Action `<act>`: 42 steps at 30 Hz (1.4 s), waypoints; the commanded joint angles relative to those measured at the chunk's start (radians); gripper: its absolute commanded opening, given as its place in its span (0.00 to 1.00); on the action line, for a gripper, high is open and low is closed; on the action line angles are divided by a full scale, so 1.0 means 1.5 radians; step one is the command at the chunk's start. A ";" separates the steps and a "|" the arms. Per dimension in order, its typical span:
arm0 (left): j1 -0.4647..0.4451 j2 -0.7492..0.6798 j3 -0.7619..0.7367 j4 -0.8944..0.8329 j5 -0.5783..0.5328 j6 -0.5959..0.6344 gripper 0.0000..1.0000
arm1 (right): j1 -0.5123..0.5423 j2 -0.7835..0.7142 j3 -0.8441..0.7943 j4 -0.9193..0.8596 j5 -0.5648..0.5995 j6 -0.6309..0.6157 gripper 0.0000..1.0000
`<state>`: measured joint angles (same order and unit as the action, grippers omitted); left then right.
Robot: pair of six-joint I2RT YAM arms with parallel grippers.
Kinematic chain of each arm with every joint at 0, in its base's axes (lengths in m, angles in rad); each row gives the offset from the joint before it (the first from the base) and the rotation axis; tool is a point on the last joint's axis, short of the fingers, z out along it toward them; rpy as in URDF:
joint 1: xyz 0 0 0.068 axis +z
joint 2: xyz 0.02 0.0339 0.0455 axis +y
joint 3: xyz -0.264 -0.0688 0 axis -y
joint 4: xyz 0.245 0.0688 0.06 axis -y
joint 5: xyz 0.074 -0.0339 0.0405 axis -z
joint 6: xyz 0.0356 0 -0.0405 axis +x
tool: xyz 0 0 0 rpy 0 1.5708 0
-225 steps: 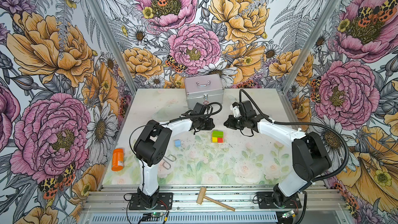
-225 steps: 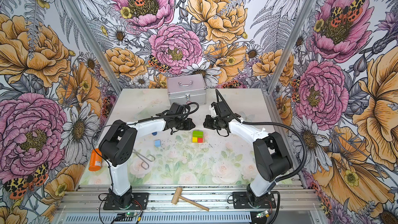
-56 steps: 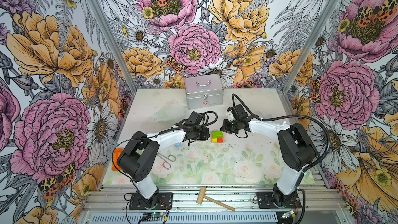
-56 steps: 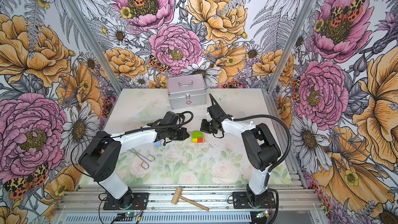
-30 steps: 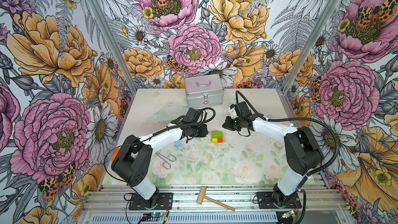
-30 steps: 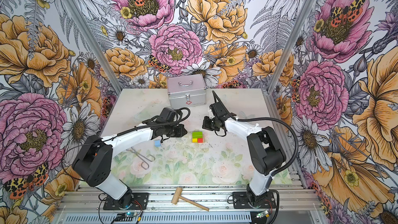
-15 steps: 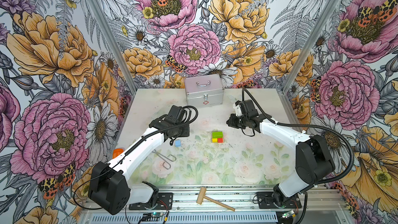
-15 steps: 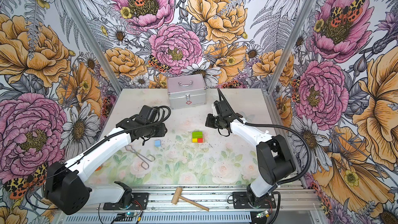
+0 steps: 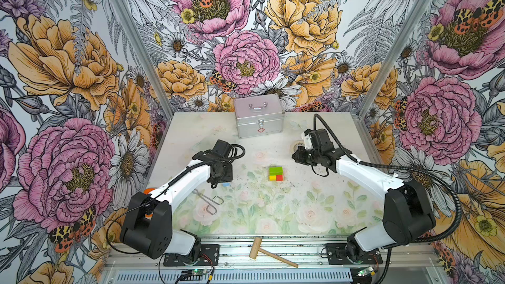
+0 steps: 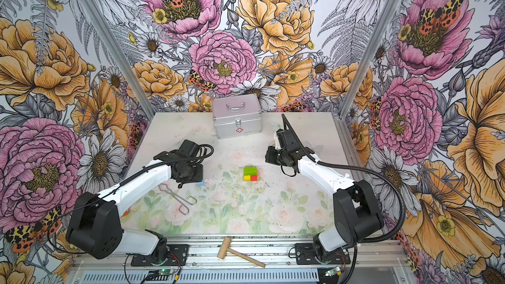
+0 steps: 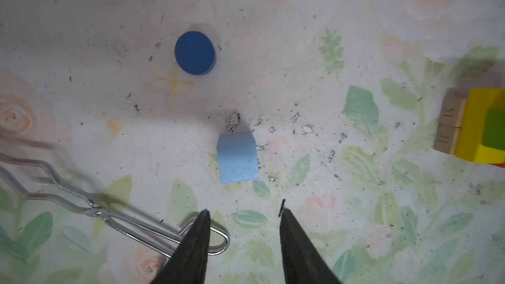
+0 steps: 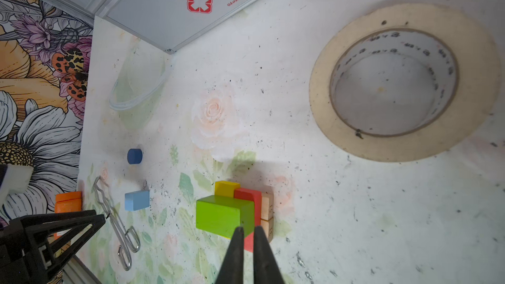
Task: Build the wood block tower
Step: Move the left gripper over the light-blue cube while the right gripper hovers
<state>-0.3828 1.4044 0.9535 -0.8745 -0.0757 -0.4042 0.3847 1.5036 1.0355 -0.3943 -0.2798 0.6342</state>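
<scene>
Pale scuffed floral tabletop (image 9: pixel 273 214), flowered walls (image 9: pixel 68 77) (three sides), left gripper (image 11: pixel 243 215) parted, right gripper (image 12: pixel 248 232) nearly closed

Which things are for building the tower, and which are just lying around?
For the tower:
- green bar
- yellow bar
- red bar
- tan bars
- light blue cube
- dark blue cylinder

Just lying about:
- silver metal case
- wooden mallet
- metal tongs
- tape roll
- orange bottle
</scene>
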 commanded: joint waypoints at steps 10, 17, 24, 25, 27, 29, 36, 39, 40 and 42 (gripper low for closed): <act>0.020 -0.020 -0.023 0.039 0.024 -0.014 0.44 | -0.005 0.005 0.001 0.000 0.014 -0.007 0.21; 0.020 0.006 -0.019 0.049 0.033 -0.013 0.44 | -0.013 -0.007 -0.008 0.001 0.015 -0.009 0.34; 0.018 0.028 -0.016 0.050 0.032 -0.012 0.44 | -0.020 -0.012 -0.016 0.001 0.017 -0.008 0.44; 0.016 0.032 -0.017 0.051 0.030 -0.012 0.44 | -0.019 -0.012 -0.019 0.001 0.018 -0.009 0.44; 0.017 0.039 -0.016 0.052 0.026 -0.012 0.44 | -0.021 -0.012 -0.021 0.001 0.019 -0.009 0.45; 0.019 0.047 -0.013 0.055 0.023 -0.008 0.45 | -0.022 -0.012 -0.023 0.002 0.020 -0.009 0.45; 0.019 0.082 0.008 0.063 0.034 0.003 0.45 | -0.024 -0.018 -0.027 0.002 0.021 -0.009 0.45; 0.019 0.091 0.016 0.063 0.031 0.005 0.46 | -0.027 -0.025 -0.032 0.001 0.022 -0.008 0.46; 0.019 0.093 0.019 0.064 0.028 0.005 0.46 | -0.027 -0.027 -0.033 0.002 0.022 -0.008 0.46; 0.020 0.098 0.023 0.063 0.026 0.009 0.46 | -0.030 -0.030 -0.035 0.001 0.022 -0.008 0.46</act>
<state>-0.3622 1.5475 0.9607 -0.8062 -0.0399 -0.4114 0.3466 1.4933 0.9897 -0.3969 -0.2626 0.6273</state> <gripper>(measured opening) 0.460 0.456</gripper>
